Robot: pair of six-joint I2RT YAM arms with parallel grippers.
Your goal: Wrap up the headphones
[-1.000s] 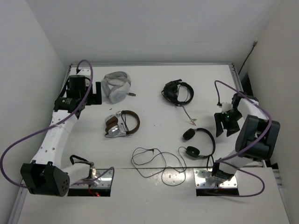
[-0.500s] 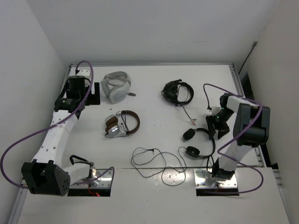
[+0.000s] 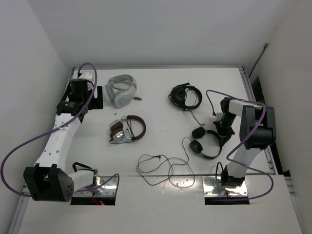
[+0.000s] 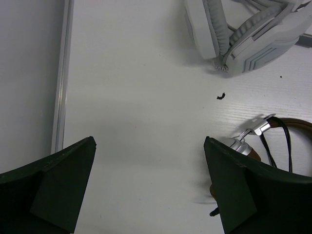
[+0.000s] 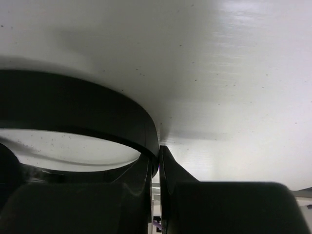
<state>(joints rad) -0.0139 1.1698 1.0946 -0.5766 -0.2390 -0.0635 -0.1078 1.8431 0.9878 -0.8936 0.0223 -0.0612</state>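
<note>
The slim black headphones (image 3: pixel 207 145) lie right of the table's middle, with two small round ear pads on their left. Their thin black cable (image 3: pixel 161 169) runs off in loose loops toward the near edge. My right gripper (image 3: pixel 223 130) is down at the headband's far right part and shut on it. In the right wrist view the black headband (image 5: pixel 73 109) curves in from the left and ends pinched where the right gripper (image 5: pixel 159 155) closes. My left gripper (image 3: pixel 95 97) stands wide open at the far left; the left gripper (image 4: pixel 149 142) has only bare table between its fingers.
White padded headphones (image 3: pixel 121 90) sit at the back left, also visible as white headphones (image 4: pixel 243 29). Brown-and-silver headphones (image 3: pixel 127 129) lie left of centre. Bulkier black headphones (image 3: pixel 185 96) sit at the back, their wire trailing toward my right gripper. Walls close both sides.
My right gripper moved left and down onto the headband and shut on it. The headphones shifted left and turned, and the nearby cable loop moved. The left arm stayed put.
</note>
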